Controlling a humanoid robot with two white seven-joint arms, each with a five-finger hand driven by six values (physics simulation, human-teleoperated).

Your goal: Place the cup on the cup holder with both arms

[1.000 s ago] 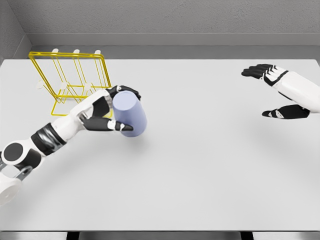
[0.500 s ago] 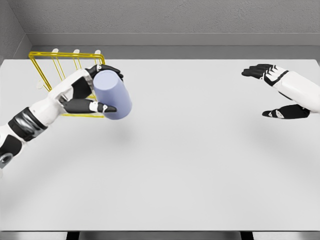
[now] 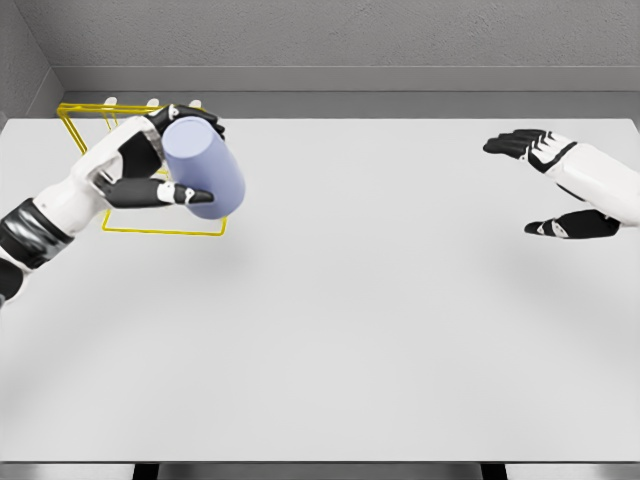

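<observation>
A pale blue-grey cup (image 3: 205,167) is held tilted in the air at the left of the table, its closed end facing me. My left hand (image 3: 165,160) is shut on the cup, thumb below and fingers over its top. Behind the hand and cup stands the yellow wire cup holder (image 3: 85,125), largely hidden by them; its base wire shows beneath the cup and white-tipped pegs show at its top. My right hand (image 3: 545,185) hovers at the far right, open, holding nothing.
The white table (image 3: 380,320) stretches wide between the two hands. A grey wall runs along its far edge, close behind the holder.
My left hand has lifted the cup up and to the left, from in front of the holder to level with its top. The right hand has not moved.
</observation>
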